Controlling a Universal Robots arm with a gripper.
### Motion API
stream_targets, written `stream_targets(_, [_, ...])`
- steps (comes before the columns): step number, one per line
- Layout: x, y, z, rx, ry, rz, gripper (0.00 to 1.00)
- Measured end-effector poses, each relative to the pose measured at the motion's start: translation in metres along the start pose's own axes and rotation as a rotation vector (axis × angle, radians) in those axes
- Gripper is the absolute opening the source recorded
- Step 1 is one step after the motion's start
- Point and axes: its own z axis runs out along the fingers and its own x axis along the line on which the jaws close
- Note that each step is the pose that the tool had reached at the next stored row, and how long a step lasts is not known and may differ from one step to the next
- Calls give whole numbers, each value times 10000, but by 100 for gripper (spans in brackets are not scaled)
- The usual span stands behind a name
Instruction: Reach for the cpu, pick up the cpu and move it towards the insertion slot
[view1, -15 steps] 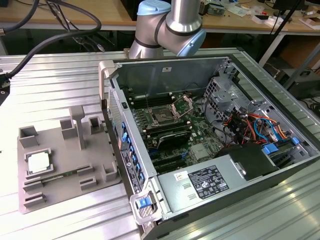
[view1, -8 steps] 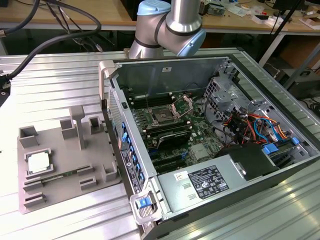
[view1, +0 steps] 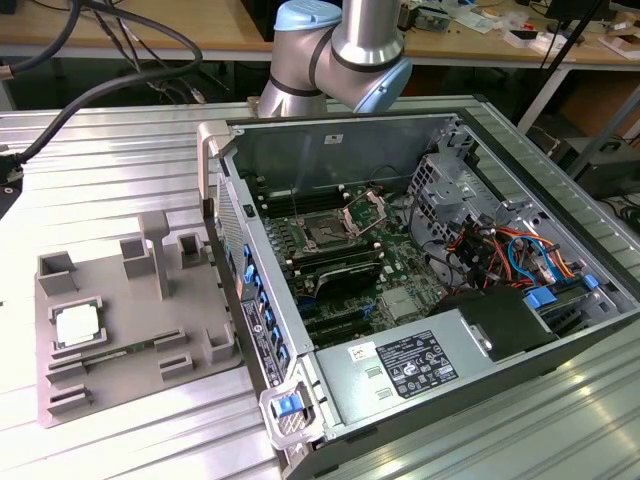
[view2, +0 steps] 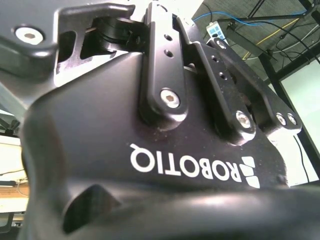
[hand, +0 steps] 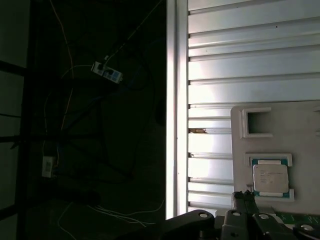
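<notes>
Ribbed metal tabletop carries the cpu, flat in a grey tray's raised frame, well apart from the insertion slot inside the open case. The gripper seemingly hangs above, closed and empty. An off-centre descent could catch the frame and tip the chip.

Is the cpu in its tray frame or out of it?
In. The cpu lies flat inside its raised frame on the grey tray.
</notes>
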Motion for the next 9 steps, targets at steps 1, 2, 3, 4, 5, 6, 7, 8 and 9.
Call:
stream_targets(1, [0, 0, 2, 0, -1, -1, 11])
stream_targets(2, [0, 0, 5, 0, -1, -1, 11])
stream_targets(3, [0, -1, 8, 0, 0, -1, 11])
stream_targets(4, [0, -1, 11, 0, -1, -1, 11])
stream_targets(5, [0, -1, 14, 0, 0, -1, 11])
stream_targets(6, [0, -1, 15, 1, 0, -1, 11])
stream_targets(7, [0, -1, 18, 0, -1, -1, 11])
stream_targets(8, [0, -1, 20, 0, -1, -1, 11])
stream_targets(9, [0, -1, 22, 0, -1, -1, 11])
